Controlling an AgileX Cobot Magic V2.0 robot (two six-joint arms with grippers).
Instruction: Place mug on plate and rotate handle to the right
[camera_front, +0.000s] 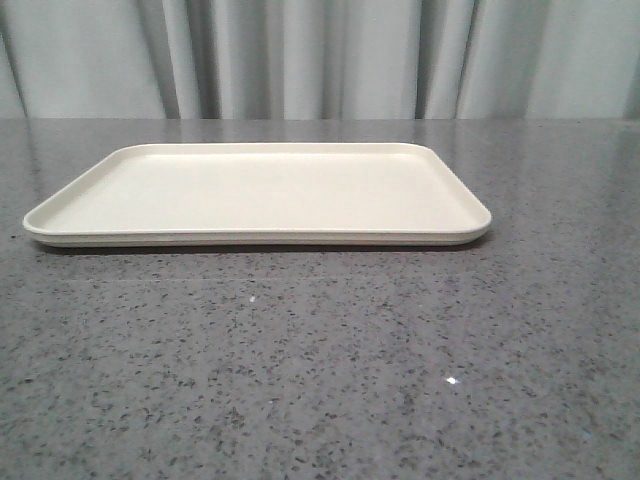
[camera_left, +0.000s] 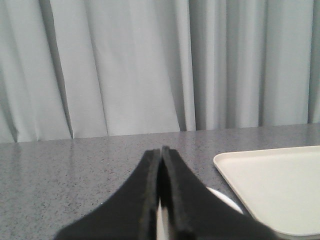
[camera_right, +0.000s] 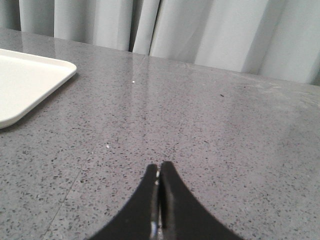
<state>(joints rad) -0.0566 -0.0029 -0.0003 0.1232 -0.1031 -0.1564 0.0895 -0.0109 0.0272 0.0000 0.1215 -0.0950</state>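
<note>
The cream plate (camera_front: 260, 238) lies flat on the grey table with nothing on it. It also shows in the left wrist view (camera_left: 272, 182) and the right wrist view (camera_right: 25, 85). My left gripper (camera_left: 161, 150) is shut, its black fingers pressed together. A white rounded edge (camera_left: 225, 197), apparently the mug, shows below and behind the fingers, close to the plate's near corner. Most of it is hidden, and neither its handle nor its face shows. My right gripper (camera_right: 159, 165) is shut and empty over bare table, to the right of the plate. Neither gripper shows in the front view.
The speckled grey table (camera_front: 320, 380) runs on in front of and beside the plate. A pale curtain (camera_front: 320, 55) hangs along the table's far edge.
</note>
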